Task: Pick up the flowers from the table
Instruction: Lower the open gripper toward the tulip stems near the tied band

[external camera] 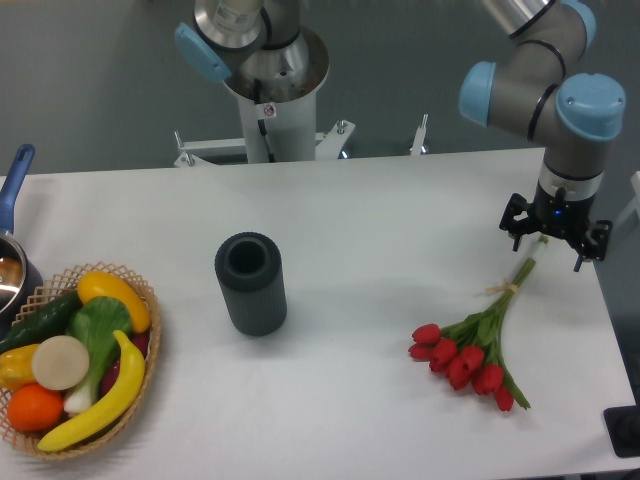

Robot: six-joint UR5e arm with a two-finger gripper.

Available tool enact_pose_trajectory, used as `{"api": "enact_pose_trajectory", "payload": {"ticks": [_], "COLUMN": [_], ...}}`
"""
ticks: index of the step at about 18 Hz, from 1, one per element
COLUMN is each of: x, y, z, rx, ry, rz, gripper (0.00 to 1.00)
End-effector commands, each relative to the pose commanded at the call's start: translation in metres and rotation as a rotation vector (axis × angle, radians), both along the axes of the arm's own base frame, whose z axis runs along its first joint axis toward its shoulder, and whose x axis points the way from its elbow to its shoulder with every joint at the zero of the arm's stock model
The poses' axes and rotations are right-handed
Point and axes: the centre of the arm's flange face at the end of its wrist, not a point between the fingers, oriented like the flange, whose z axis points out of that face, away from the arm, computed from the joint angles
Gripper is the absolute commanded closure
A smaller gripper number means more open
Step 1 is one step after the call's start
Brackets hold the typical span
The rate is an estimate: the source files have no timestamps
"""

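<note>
The flowers, a bunch of red tulips with green stems tied with pale string, lie on the white table at the right. Their heads point toward the front and their stems point to the back right. My gripper points straight down over the far end of the stems. Its black fingers are spread to either side of the stem tips. The stem ends stop just short of the gripper body and are visible there. The bunch still rests flat on the table.
A dark ribbed cylinder stands upright left of centre. A wicker basket with fruit and vegetables sits at the front left corner, with a blue-handled pot behind it. The table's right edge is close to the gripper.
</note>
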Motion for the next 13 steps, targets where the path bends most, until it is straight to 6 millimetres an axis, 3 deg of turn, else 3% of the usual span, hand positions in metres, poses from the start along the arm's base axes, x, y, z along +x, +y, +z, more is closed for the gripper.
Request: {"api": "enact_pose_trajectory", "payload": {"ticks": [6,13], "x": [0.003,0.002], "y": [0.002,0.018], "z": [-0.005,-0.041], "rx": [-0.001,0.038], "ry": [-0.005,-0.006], "rz": [0.002,0.117], "gripper": [0.00,0.00]}}
